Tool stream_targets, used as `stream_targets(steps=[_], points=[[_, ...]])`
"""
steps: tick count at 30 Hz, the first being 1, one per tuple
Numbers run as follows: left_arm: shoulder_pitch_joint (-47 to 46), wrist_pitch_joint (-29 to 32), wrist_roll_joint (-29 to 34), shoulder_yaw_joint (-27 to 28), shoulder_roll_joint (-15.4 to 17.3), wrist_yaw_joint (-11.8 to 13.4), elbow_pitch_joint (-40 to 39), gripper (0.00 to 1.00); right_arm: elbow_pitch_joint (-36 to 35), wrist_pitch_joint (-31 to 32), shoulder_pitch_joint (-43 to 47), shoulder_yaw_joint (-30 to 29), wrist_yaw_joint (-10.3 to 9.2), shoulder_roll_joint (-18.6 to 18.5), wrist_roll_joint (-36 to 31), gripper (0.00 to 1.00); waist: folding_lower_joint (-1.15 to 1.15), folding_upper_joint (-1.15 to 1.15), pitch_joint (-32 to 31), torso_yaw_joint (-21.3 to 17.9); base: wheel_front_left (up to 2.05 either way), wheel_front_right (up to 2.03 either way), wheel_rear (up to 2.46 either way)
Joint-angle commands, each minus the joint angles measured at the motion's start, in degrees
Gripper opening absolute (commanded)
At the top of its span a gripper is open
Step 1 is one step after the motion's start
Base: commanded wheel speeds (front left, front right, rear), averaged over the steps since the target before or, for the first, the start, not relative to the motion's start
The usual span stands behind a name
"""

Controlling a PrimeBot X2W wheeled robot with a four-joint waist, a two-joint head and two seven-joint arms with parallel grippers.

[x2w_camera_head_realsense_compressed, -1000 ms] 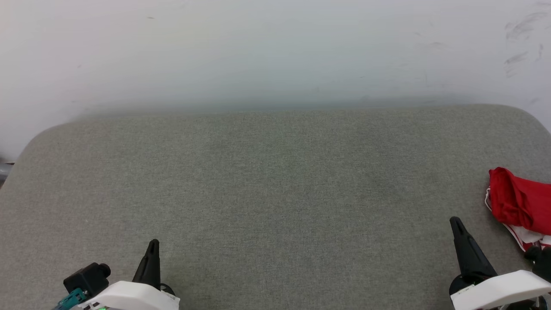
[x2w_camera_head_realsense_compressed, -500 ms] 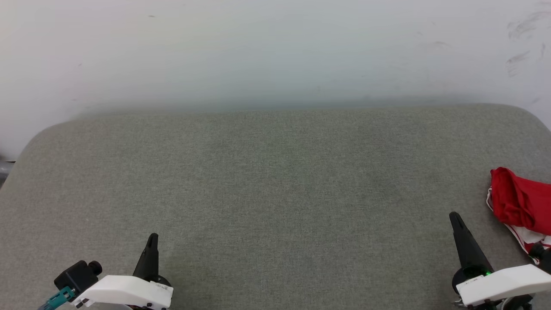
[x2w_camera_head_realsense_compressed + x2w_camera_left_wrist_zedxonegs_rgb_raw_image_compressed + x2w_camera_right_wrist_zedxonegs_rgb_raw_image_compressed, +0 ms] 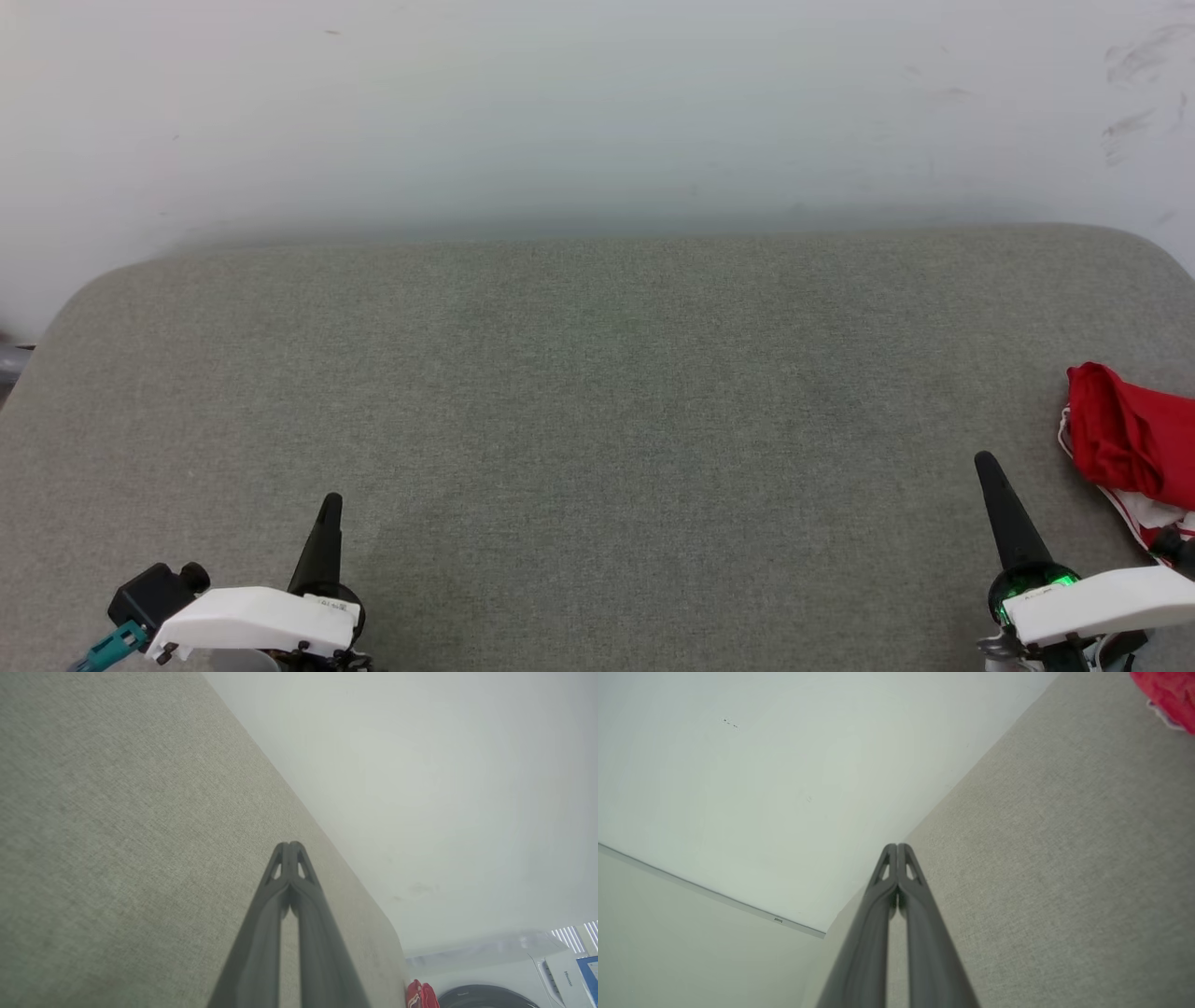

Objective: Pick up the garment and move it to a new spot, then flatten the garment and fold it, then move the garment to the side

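The garment (image 3: 1130, 443) is a crumpled red heap with white striped trim, lying at the far right edge of the grey padded surface (image 3: 597, 392). It also shows as a red patch, the garment (image 3: 1169, 693), at the top right of the right wrist view, and as a small red bit, the garment (image 3: 420, 995), at the bottom of the left wrist view. My right gripper (image 3: 983, 462) is shut and holds nothing, a short way left of the garment. My left gripper (image 3: 330, 504) is shut and holds nothing at the lower left, far from the garment.
A white wall (image 3: 597, 112) rises behind the padded surface. The surface has rounded far corners. A white appliance with a dark round door (image 3: 486, 996) stands beyond the surface's far end in the left wrist view.
Both grippers have shifted slightly, their bodies higher in the head view and the fingertips a little further up. The garment lies as before.
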Motion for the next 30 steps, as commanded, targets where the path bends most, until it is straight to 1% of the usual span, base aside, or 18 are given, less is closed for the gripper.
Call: stream_targets(steps=[1,30], points=[[-1.52,0.46,-1.86,0.30,-0.08,-0.42,-0.68,0.00,0.01,0.09,-1.77,-0.13,0.00,-0.41,2.07,0.00,0.00,0.00,0.02,0.02,0.00,0.00,0.00],[-2.96,4.48,-17.65,1.78,-0.72,-1.20,-1.01,0.00,4.56,1.04,-4.70,-0.62,0.00,-0.23,17.93,0.00,0.00,0.00,0.39,0.40,0.00,0.00,0.00]])
